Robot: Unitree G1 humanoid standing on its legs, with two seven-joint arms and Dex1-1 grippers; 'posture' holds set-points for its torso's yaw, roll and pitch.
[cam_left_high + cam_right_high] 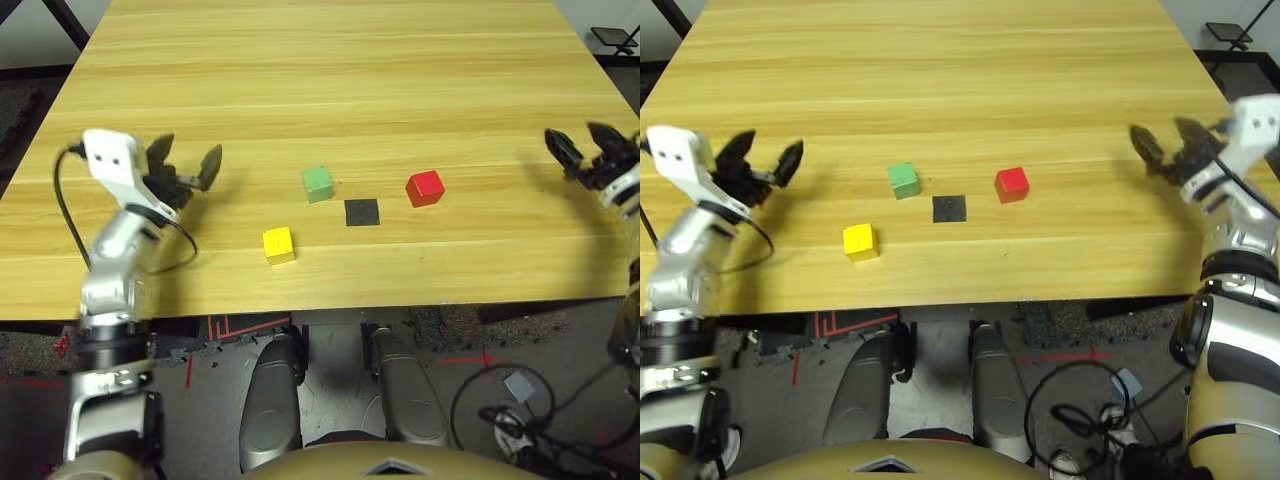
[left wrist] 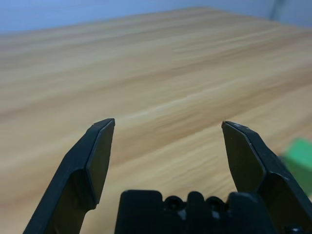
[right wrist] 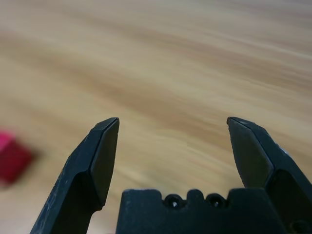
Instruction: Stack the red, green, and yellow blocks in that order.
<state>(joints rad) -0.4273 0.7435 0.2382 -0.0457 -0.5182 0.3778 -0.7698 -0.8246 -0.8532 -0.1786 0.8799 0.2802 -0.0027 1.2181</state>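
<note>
1. We see three small cubes lying apart on a wooden table (image 1: pixel 400 90), all nearer its front edge than its back edge.
2. Our yellow block (image 1: pixel 279 246) sits closest to the front edge, left of centre.
3. Our green block (image 1: pixel 318 184) lies just behind it, slightly rightward; our red block (image 1: pixel 425 189) lies farther toward the right edge.
4. A flat black square (image 1: pixel 362 212) lies between green and red.
5. We hold our left gripper (image 2: pixel 168 120) wide open and empty near the left edge.
6. Our right gripper (image 3: pixel 173 118), also wide open and empty, is near the right edge.
</note>
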